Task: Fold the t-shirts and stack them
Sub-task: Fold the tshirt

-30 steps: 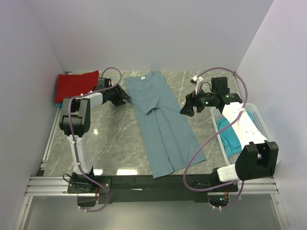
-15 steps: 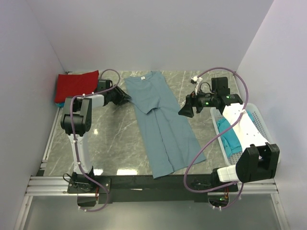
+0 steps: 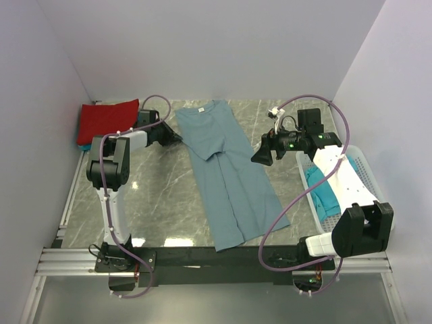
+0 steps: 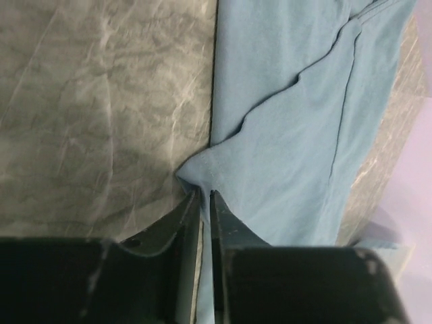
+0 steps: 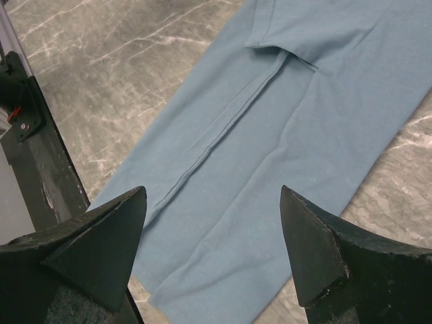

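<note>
Pinching a small peak at the left edge of the slate-blue shirt [image 3: 229, 175], the left tool [image 4: 204, 196] has its fingers pressed together on the cloth. The shirt lies as a long strip down the middle of the counter [image 3: 162, 196]. The right tool [image 5: 212, 196] hangs spread above the shirt's right side, gripping nothing. For a clean fold it should probably take the opposite edge at matching height, so both lift evenly without skewing. At the frame's right, the white basket [image 3: 370, 181] holds teal shirts [image 3: 324, 192]. A folded red shirt [image 3: 106, 120] lies at the upper left.
</note>
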Controlling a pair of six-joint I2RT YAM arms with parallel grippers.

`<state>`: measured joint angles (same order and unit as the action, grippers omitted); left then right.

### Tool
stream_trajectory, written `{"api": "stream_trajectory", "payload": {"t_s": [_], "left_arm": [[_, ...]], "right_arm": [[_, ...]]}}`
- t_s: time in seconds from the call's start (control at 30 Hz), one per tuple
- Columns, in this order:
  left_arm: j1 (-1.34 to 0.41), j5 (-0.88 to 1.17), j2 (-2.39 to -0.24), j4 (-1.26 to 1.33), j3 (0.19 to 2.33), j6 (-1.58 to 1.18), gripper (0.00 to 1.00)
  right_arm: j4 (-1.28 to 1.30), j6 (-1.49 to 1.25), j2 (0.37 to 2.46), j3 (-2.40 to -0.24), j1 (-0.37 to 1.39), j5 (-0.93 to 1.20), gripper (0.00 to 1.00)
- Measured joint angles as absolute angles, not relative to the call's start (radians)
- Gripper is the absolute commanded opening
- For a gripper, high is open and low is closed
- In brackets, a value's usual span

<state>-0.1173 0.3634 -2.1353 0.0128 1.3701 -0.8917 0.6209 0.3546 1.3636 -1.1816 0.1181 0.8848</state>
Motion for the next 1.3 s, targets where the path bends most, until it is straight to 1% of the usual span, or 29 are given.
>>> {"api": "stream_trajectory", "payload": {"t_s": [0.13, 0.3, 0.33, 0.73, 1.03, 1.17, 1.27, 1.3], "left_arm": [[-0.117, 0.364, -2.148, 0.001, 1.393, -0.873, 0.1], [-0.117, 0.368, -2.161, -0.013, 1.418, -0.853, 0.05], [-0.117, 0.369, -2.162, -0.022, 1.423, -0.85, 0.01], [-0.122, 0.379, -2.165, -0.036, 1.449, -0.824, 0.0], [-0.186, 0.377, -2.172, -0.08, 1.613, -0.816, 0.01], [-0.225, 0.37, -2.22, -0.116, 1.717, -0.808, 0.07], [-0.255, 0.368, -2.296, -0.16, 1.821, -0.803, 0.2], [-0.263, 0.368, -2.319, -0.178, 1.851, -0.801, 0.28]], "right_arm": [[0.622, 0.359, 1.364, -1.182, 0.118, 0.885, 0.86], [0.622, 0.362, 1.366, -1.182, 0.118, 0.886, 0.86], [0.623, 0.362, 1.366, -1.182, 0.118, 0.886, 0.87], [0.63, 0.366, 1.378, -1.182, 0.118, 0.889, 0.87], [0.639, 0.377, 1.378, -1.184, 0.118, 0.889, 0.88], [0.644, 0.382, 1.38, -1.185, 0.118, 0.889, 0.88], [0.644, 0.384, 1.38, -1.186, 0.118, 0.889, 0.88], [0.645, 0.384, 1.38, -1.186, 0.118, 0.889, 0.88]]}}
